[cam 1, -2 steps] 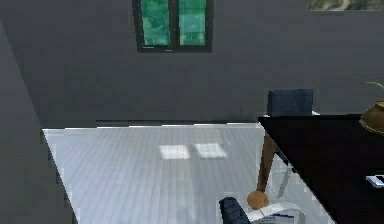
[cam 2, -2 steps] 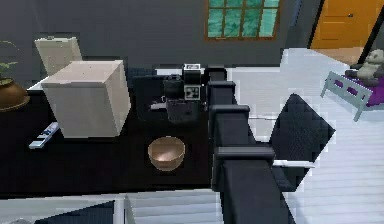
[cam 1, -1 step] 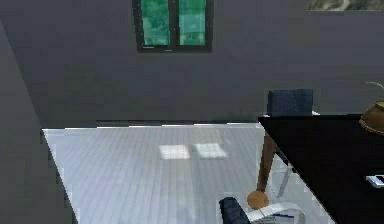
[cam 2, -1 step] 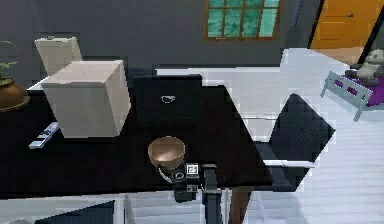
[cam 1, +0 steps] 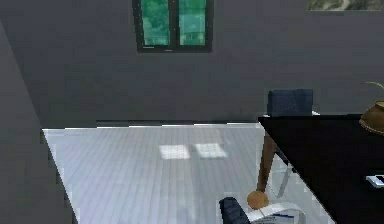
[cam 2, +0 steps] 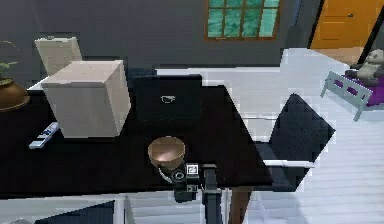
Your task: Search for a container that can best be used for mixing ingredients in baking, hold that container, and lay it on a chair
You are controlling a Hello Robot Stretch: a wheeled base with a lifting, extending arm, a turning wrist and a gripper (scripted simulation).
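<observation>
A round brown bowl [cam 2: 168,152] stands on the black table [cam 2: 120,165] near its front edge in the arm side view. The arm's dark bar [cam 2: 212,202] rises from the bottom edge, and the gripper [cam 2: 171,173] sits right at the bowl's near rim. I cannot tell whether it holds anything, because the bowl rests on the tabletop at its far end. A black chair [cam 2: 300,130] stands at the table's right end. A beige chair [cam 2: 58,50] is behind the table at the left, and a dark blue chair [cam 1: 290,101] stands at the table's far end in the forward view.
On the table are a large cardboard box [cam 2: 88,95], a flat dark item [cam 2: 168,98], a remote [cam 2: 45,135] and a brown plant pot [cam 2: 10,95]. White floor [cam 1: 150,170] lies left of the table. A purple seat [cam 2: 358,88] and an orange door [cam 2: 345,22] are at the right.
</observation>
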